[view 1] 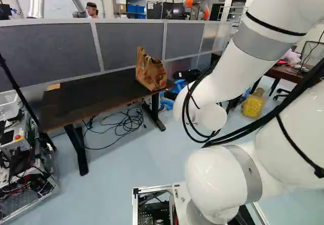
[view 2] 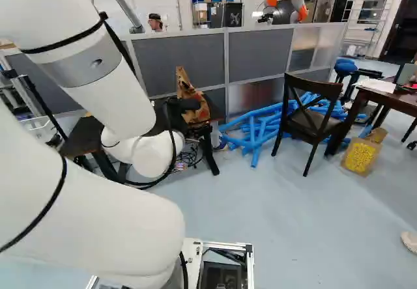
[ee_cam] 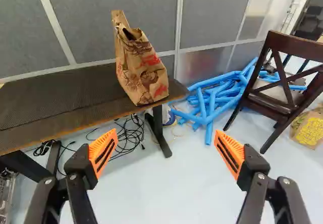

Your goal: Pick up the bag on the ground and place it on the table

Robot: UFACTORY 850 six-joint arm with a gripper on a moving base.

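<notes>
Standing at the tabletop's near edge, by its end corner, the paper bag could topple if the fingers, empty and wide apart, brush it.

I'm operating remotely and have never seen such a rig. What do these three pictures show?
The machine is one white arm on a mobile base. Two pictures come from the base, behind the arm to its left and right, showing one scene twice. The third comes from the wrist, looking along the black gripper; its two orange-padded fingers stand wide apart, holding nothing.

Ahead, a brown paper bag stands on the table, near one end. On the floor are loose cables, blue tubes, a wooden chair and a brown and yellow object, perhaps another bag.
</notes>
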